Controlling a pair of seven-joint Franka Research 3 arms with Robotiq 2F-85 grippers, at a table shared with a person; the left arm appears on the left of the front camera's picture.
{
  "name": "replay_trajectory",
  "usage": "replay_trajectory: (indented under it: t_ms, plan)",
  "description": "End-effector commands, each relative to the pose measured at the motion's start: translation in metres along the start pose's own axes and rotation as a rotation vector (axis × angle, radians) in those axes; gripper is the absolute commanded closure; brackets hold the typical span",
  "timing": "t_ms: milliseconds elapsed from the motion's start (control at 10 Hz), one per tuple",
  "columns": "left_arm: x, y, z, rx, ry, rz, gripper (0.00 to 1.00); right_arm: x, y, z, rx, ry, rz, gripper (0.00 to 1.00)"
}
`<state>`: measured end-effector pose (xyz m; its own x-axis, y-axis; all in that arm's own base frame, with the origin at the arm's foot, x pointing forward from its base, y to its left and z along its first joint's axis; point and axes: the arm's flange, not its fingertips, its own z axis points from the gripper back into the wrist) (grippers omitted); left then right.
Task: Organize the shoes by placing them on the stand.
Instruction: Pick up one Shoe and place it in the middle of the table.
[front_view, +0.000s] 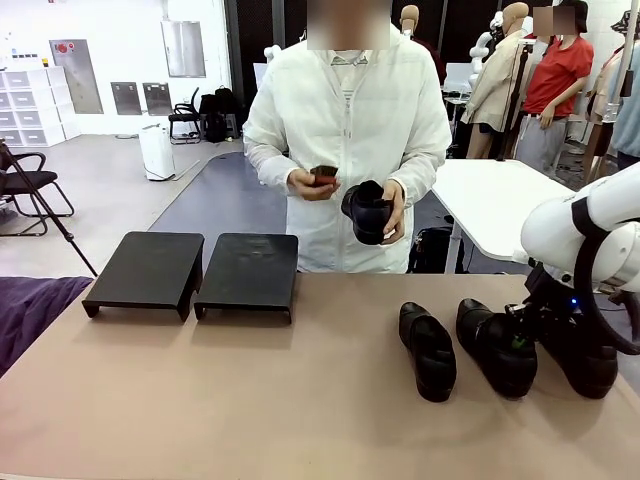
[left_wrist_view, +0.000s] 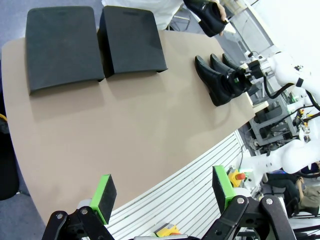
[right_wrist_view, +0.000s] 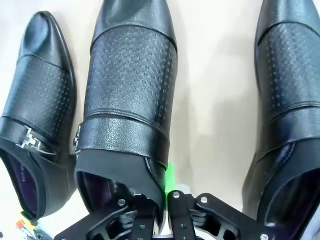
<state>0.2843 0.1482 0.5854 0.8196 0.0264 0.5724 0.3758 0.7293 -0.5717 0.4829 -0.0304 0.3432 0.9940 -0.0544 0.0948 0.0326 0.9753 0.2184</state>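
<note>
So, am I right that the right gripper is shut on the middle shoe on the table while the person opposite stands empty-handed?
Not quite: the person is not empty-handed. The front view shows a hand holding a fourth shoe. The rest stands: the right gripper is shut on the middle shoe on the table.

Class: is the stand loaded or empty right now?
Empty: both sections of the stand show bare tops; three shoes sit on the table, one in the person's hand.

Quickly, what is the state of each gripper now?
Left gripper: open, holding nothing.
Right gripper: closed on the collar of the middle shoe.
</note>
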Motion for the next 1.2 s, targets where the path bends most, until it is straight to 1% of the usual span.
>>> replay_trajectory:
  t_ms: [0,100,200,300,400,500,600,700,1000,1100]
  plan:
    - [0.001,0.0,0.001,-0.017,-0.009,-0.013,0.0,-0.008,0.003,0.049,0.082,-0.028,-0.031,1.0]
    - [0.001,0.0,0.001,-0.017,-0.009,-0.013,0.0,-0.024,0.007,0.099,0.105,-0.036,-0.043,1.0]
    - [0.001,0.0,0.001,-0.017,-0.009,-0.013,0.0,-0.047,0.008,0.16,0.074,-0.077,-0.053,1.0]
    - [0.001,0.0,0.001,-0.017,-0.009,-0.013,0.0,-0.072,0.003,0.217,0.031,-0.15,-0.074,1.0]
    - [0.001,0.0,0.001,-0.017,-0.009,-0.013,0.0,-0.092,-0.002,0.258,0.008,-0.194,-0.11,1.0]
    - [0.001,0.0,0.001,-0.017,-0.009,-0.013,0.0,-0.105,-0.005,0.283,0.028,-0.271,-0.11,1.0]
    - [0.001,0.0,0.001,-0.017,-0.009,-0.013,0.0,-0.108,-0.004,0.287,0.05,-0.283,-0.1,1.0]
    - [0.001,0.0,0.001,-0.017,-0.009,-0.013,0.0,-0.109,-0.006,0.273,0.036,-0.221,-0.08,1.0]
    - [0.001,0.0,0.001,-0.017,-0.009,-0.013,0.0,-0.109,-0.006,0.273,0.036,-0.221,-0.08,1.0]
    - [0.001,0.0,0.001,-0.017,-0.009,-0.013,0.0,-0.117,-0.008,0.276,0.043,-0.215,-0.085,1.0]
